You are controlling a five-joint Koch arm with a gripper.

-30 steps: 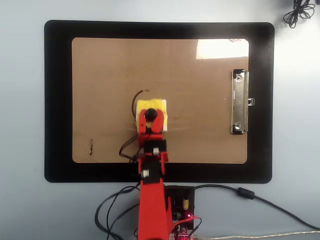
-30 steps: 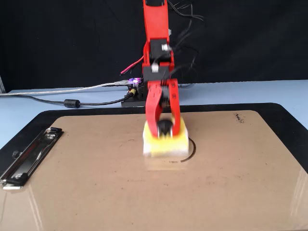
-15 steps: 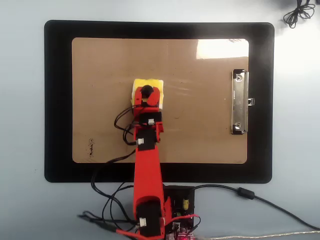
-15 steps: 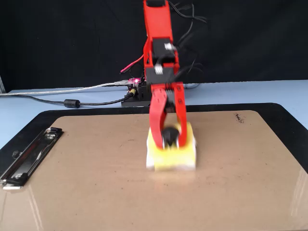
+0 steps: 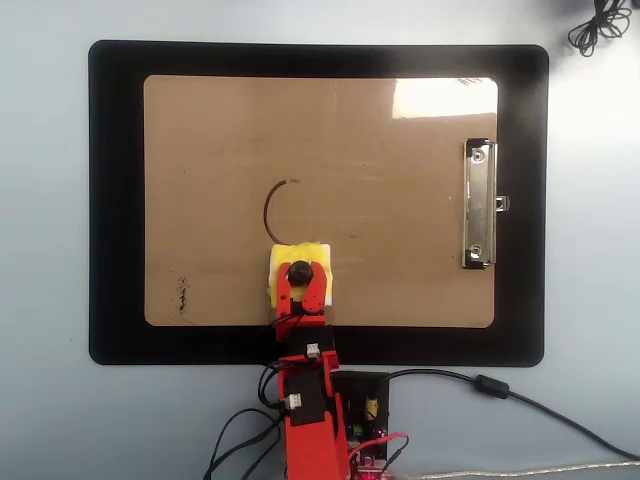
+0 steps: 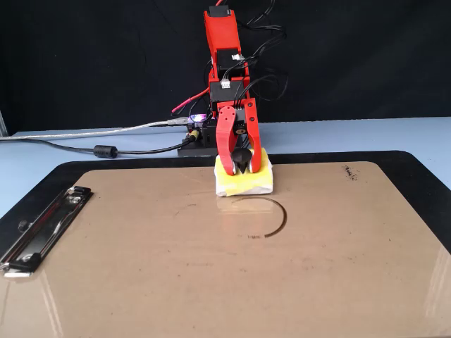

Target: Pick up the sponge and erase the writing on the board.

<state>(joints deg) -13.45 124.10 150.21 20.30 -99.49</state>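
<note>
Red claw (image 5: 300, 276) (image 6: 241, 167) is closed on the black knob (image 5: 300, 272) of the sponge (image 5: 300, 272) (image 6: 243, 182), jaws pinching it from both sides, with the sponge pressed flat on the board (image 5: 200, 130) (image 6: 141, 282). Sponge sits close to the board's long edge nearest the arm's base, roughly midway along that edge. Going left to right in the overhead view: small dark smudge (image 5: 182, 295) near the board's near-left corner; then the writing (image 5: 268, 210) (image 6: 278, 222), a partial dark arc only, open on its right side in the overhead view, just beyond the sponge toward the board's middle, its lower end close to the sponge's far edge; then the silver clip (image 5: 479, 205) (image 6: 42, 229) on the right short edge, well apart from the sponge. Board lies centred on a black mat (image 5: 115, 200) (image 6: 423, 176). Glare patch on the board's far-right corner in the overhead view. Arm's base and cables (image 5: 480, 385) are just off the mat's near edge.
</note>
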